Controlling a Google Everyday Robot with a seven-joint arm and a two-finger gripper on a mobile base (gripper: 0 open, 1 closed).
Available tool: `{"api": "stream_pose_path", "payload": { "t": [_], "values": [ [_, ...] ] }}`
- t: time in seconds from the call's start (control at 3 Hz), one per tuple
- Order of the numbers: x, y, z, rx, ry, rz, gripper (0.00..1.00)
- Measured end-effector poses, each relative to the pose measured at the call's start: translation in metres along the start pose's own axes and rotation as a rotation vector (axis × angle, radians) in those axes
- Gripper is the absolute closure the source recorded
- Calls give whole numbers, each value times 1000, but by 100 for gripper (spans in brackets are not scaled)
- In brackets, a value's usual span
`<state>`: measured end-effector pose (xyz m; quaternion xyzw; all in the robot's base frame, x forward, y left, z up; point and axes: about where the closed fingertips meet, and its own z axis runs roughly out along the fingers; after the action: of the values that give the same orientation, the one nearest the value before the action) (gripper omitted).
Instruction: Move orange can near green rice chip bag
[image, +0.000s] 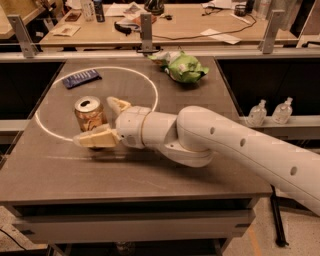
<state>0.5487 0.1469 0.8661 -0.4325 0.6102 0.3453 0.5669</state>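
- One white robot arm (225, 145) reaches in from the right across the bench (150, 175), with its tool (95, 120) low on the left side.
- The tool is spread wide, one tan finger (95, 139) in front of the orange can (90, 113) and the other behind it to the right; whether either touches the can cannot be told.
- The orange can stands upright inside a white circle (152, 87) marked on the bench.
- The green rice chip bag (184, 67) lies crumpled at the far edge, well apart from the can.
- A dark blue wrapper (81, 78) lies flat by the circle's far-left arc.
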Motion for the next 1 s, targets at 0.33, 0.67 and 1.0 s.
{"api": "stream_pose_path", "payload": {
  "t": [0.33, 0.67, 1.0],
  "values": [
    [5, 0, 2, -14, 14, 15, 41],
    [8, -3, -1, -3, 19, 31, 65],
    [1, -23, -16, 82, 24, 12, 88]
  ]
}}
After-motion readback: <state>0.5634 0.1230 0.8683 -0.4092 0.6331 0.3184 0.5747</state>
